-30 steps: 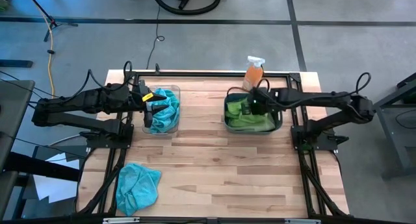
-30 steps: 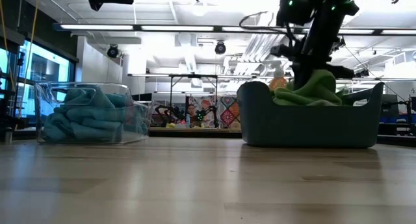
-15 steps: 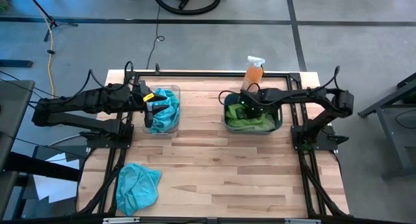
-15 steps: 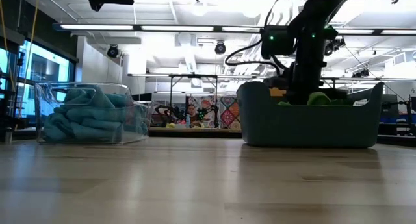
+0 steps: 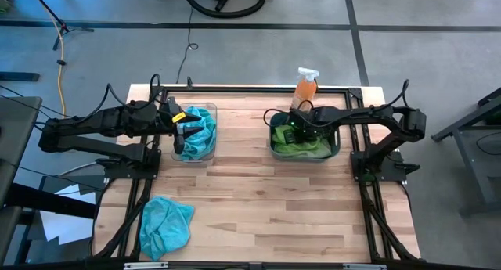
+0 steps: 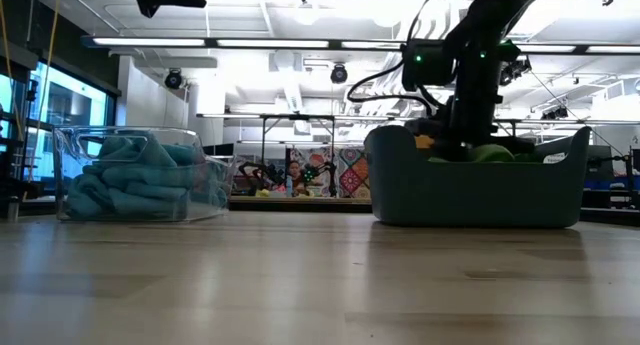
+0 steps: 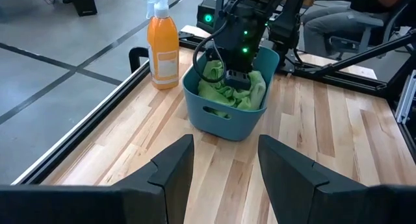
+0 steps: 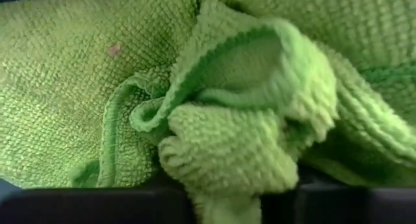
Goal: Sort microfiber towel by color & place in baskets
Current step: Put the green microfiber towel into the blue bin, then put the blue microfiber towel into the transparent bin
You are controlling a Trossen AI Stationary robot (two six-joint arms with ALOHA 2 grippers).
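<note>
My right gripper [image 5: 293,131] reaches down into the dark teal-grey tub [image 5: 337,150], onto the green towels [image 5: 311,145] lying in it. In the right wrist view a bunched fold of green towel [image 8: 227,152] sits in the gap between its parted fingers. My left gripper [image 7: 224,165] hangs open with nothing in it, over the clear bin [image 5: 196,155], which holds blue towels [image 5: 203,129]. Another blue towel [image 5: 166,225] lies crumpled on the table near its front left corner. My right gripper comes at the green towels from above, pointing steeply down. A fold of the top towel [image 8: 224,185] stands between its fingers. The towel rests on the others in the tub. Whether the fingers still touch it, I cannot tell.
An orange spray bottle [image 5: 305,86] stands just behind the tub at the table's far edge. Bare wood lies between the two baskets and across the table's near half. Black frame rails run along the table's edges.
My right gripper has sunk into the tub, tipping to point more steeply down. The green towel it carried, first heaped above the tub's rim, now lies low inside the tub.
</note>
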